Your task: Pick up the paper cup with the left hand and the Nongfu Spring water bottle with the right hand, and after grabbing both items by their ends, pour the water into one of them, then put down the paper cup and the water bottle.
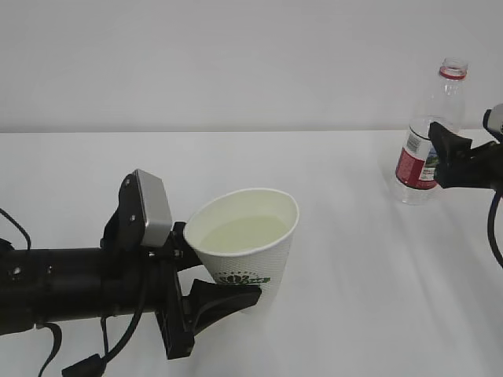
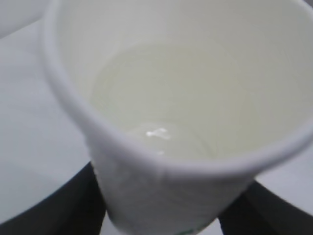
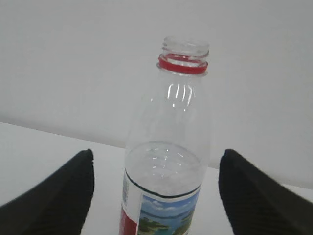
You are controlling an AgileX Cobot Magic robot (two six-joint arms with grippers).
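Left hand (image 1: pixel 206 292), a black gripper with a silver-grey plate, reaches in low from the left. Its jaws are clamped on the lower body of the small white tapered paper cup with a dark green logo (image 1: pixel 247 247), one finger (image 1: pixel 224 300) under the logo. The cup leans slightly, rim tipped toward the arm. The exterior view does not show plainly whether its base touches the white table (image 1: pixel 338 236).

Water (image 2: pixel 181 98) fills the cup: clear, faintly yellowish against the paper, with a small glint near the wall in the left wrist view.

The clear ribbed plastic bottle with red neck ring and red-and-white label (image 1: pixel 431 129) stands upright on the table at far right, capless and well apart from the cup. It looks about half full; a faint level line shows above the label.

Right hand (image 3: pixel 156 196), the matching black gripper on the cabled arm, has its jaws spread wide. The two fingers flank the bottle's label zone and gaps show on both sides, so nothing is gripped.

Judgement: pouring looks done and the set-down remains.
- The left arm should level the cup first and lower it slowly, since a full cup slops easily.
- It should open only once the base sits flat.
- The right arm should back straight off so neither finger clips the bottle.
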